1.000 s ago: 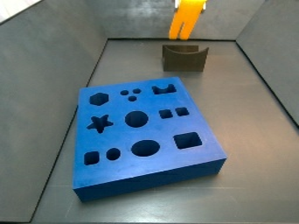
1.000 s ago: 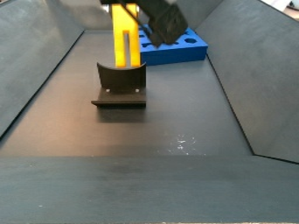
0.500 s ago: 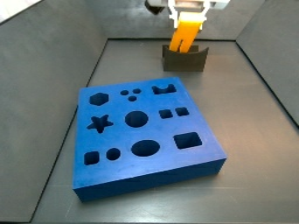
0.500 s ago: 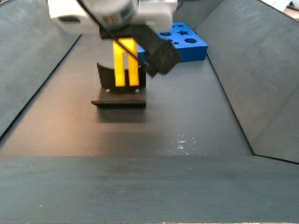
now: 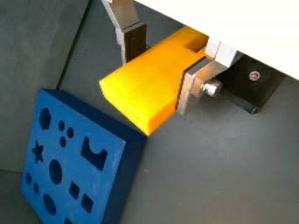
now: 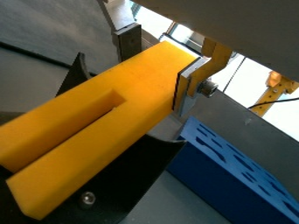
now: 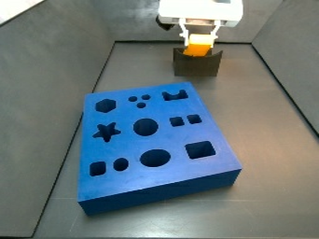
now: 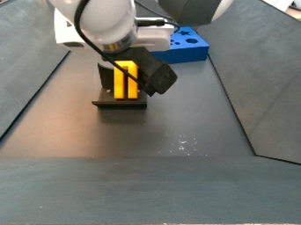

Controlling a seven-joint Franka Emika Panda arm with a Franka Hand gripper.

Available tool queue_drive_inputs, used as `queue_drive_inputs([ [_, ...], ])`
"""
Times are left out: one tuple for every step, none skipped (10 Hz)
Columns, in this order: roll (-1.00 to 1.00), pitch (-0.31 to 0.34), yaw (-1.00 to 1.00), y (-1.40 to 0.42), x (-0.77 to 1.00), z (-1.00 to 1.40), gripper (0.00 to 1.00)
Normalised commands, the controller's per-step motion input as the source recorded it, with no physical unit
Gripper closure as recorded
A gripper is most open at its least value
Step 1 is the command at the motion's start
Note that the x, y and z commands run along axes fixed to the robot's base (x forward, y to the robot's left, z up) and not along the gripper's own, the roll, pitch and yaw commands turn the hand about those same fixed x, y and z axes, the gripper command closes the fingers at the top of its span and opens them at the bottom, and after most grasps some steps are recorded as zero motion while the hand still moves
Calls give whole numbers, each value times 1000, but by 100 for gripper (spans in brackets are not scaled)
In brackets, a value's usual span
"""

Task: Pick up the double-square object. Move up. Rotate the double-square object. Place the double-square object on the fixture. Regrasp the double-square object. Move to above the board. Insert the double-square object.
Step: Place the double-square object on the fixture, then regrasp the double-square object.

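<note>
At the far end of the table, we have the small yellow-orange slotted block, the double-square object (image 8: 127, 79), held tilted in the notch of the small dark grey fixture (image 8: 119, 98). In a side view its two prongs show as parallel yellow bars with a dark slot between them, and its lower end sits down inside the holder. Our gripper (image 5: 163, 59) is right over that spot, its flat silver fingers (image 5: 193, 80) pressed against the two narrow side faces of the block; in both wrist views the plates lie flush on the yellow surface, so we read the gripper as clamped on the piece. In a wrist view the slotted end (image 6: 70, 144) points away from the fingers and the dark fixture lies just beyond it.

Well apart from this, nearer the middle of the table, lies the large thick blue board (image 7: 152, 145) with its star, hexagon, round, square and oval holes, all of them unfilled as far as we can see.

We judge that the pick-up, lift and rotation are done, and that we are at the fixture stage: either finishing the placement or taking the new grip, and we cannot tell which from these views alone. What is left is the carry to above the board and the insertion into its matching hole.
</note>
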Motion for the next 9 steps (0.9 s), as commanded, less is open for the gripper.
queue_drive_inputs([
  [0,0,0,0,0,0,0],
  [61,-41,85,0,0,1000,0],
  [66,-39,86,2,-3,1000,0],
  [66,-22,86,2,-17,1000,0],
  [66,22,81,3,-29,1000,0],
  [65,41,74,3,-29,1000,0],
  [58,73,56,5,-34,1000,0],
  [50,91,40,7,-38,901,0],
  [39,108,12,12,-27,701,0],
])
